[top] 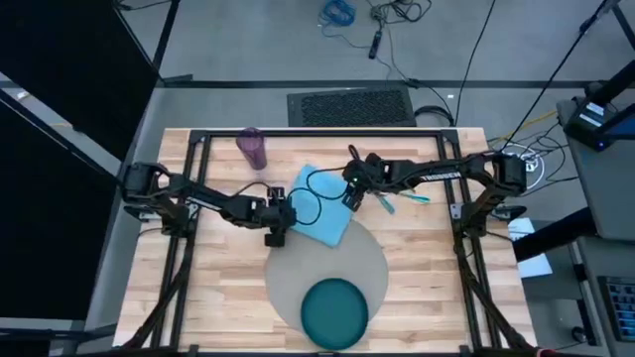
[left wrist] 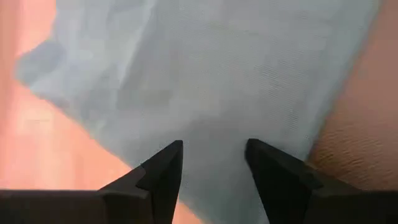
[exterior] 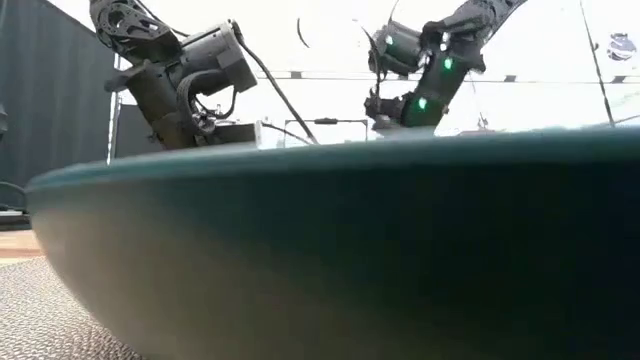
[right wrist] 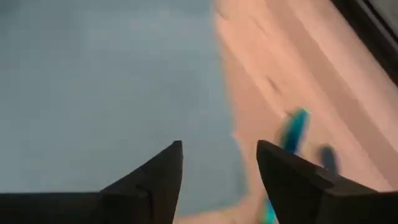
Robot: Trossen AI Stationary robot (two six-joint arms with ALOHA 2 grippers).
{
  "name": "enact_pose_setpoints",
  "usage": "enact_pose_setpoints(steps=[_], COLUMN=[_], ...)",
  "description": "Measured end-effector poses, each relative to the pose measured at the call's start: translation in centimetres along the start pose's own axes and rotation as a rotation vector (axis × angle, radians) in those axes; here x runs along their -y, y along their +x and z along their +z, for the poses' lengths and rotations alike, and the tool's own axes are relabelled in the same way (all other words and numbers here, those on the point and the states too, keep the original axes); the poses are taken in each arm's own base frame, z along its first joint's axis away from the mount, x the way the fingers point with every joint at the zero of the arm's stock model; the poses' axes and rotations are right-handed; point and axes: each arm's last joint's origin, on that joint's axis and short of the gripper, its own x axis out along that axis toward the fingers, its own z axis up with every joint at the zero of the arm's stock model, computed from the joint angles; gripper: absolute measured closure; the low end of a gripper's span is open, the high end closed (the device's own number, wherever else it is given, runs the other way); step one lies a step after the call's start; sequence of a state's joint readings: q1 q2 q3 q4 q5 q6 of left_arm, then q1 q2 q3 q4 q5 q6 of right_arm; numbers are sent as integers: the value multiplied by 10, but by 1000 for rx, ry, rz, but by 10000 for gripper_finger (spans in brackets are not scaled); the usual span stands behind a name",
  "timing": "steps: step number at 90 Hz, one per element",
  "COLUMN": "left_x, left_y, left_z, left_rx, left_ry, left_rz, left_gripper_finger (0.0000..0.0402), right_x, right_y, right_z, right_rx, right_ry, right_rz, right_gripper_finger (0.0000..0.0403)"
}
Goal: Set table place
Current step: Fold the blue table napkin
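high view: napkin (top: 319, 205) step in hand; left gripper (top: 277, 220) at its near-left edge, right gripper (top: 354, 185) at its far-right edge; plate (top: 334, 312) on mat (top: 369, 260), cup (top: 251, 148) far-left, cutlery (top: 402, 199) beside napkin.
low view: plate rim blocks most.
left wrist view: fingers (left wrist: 163, 169) apart, empty, over cloth; next, pinch edge.
right wrist view: fingers (right wrist: 158, 173) apart, empty; cutlery beside cloth.
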State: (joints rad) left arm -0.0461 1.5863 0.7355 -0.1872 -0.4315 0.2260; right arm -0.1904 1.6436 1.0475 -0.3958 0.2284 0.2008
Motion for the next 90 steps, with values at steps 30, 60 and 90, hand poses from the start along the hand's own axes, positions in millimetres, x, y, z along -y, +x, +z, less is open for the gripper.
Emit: enact_pose_setpoints(steps=[30,60,90], left_x=[-23,1,8], left_y=[-59,-43,-32], left_z=[7,-16,-22], left_rx=[145,49,17], left_ry=[28,116,135], left_rz=[-38,-193,-188], left_gripper_finger=[230,230,231], right_x=[-64,-102,-110], right_y=[-20,3,16], right_z=[-1,-19,-27], right_rx=[52,25,-38], right_ry=[-64,-50,7], right_rz=[228,250,287], right_gripper_finger=[215,215,215])
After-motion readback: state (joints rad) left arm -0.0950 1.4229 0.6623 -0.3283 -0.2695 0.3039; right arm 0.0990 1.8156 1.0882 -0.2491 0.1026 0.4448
